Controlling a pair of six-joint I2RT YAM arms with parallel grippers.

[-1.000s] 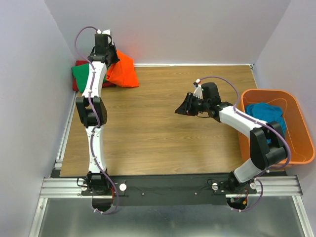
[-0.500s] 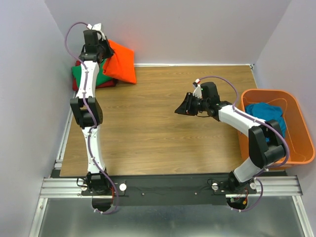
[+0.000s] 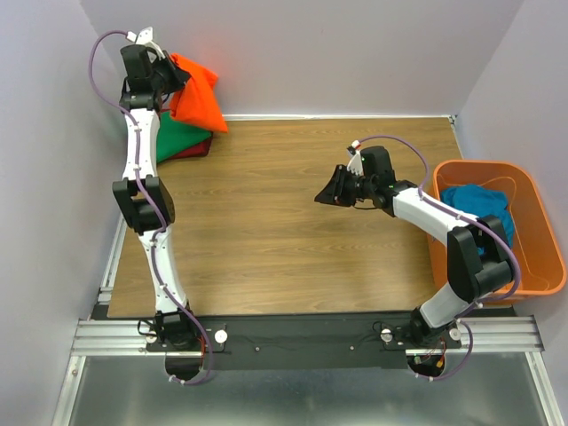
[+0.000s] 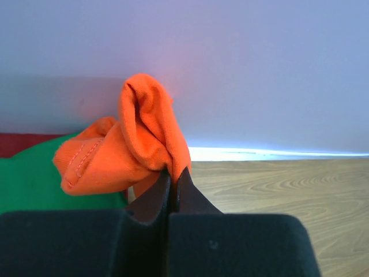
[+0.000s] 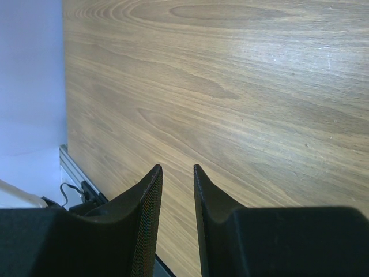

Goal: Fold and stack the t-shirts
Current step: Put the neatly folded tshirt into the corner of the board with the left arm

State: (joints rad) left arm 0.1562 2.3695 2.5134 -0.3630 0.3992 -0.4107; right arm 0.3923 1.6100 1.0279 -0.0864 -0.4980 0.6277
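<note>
My left gripper point(image 3: 169, 82) is raised at the far left corner, shut on a folded bright orange t-shirt point(image 3: 197, 93) that hangs from its tips point(image 4: 172, 171). The orange cloth point(image 4: 132, 144) bunches above the closed jaws. Below it a green t-shirt point(image 3: 182, 136) lies folded on a dark red one point(image 3: 191, 152); the green one point(image 4: 34, 179) and the red one's edge point(image 4: 17, 144) also show in the left wrist view. A teal blue t-shirt point(image 3: 479, 206) lies crumpled in the basket. My right gripper point(image 3: 323, 197) hovers over mid-table, open, with nothing between its fingers point(image 5: 177, 168).
A rigid orange plastic basket point(image 3: 541, 248) stands at the right edge of the wooden table point(image 3: 293, 231). Grey walls close in the back and both sides. A metal rail point(image 3: 311, 335) carries both arm bases at the near edge.
My left arm has lifted the orange t-shirt up and to the left, off the table beside the pile and over the green t-shirt. The right arm has stayed still.
</note>
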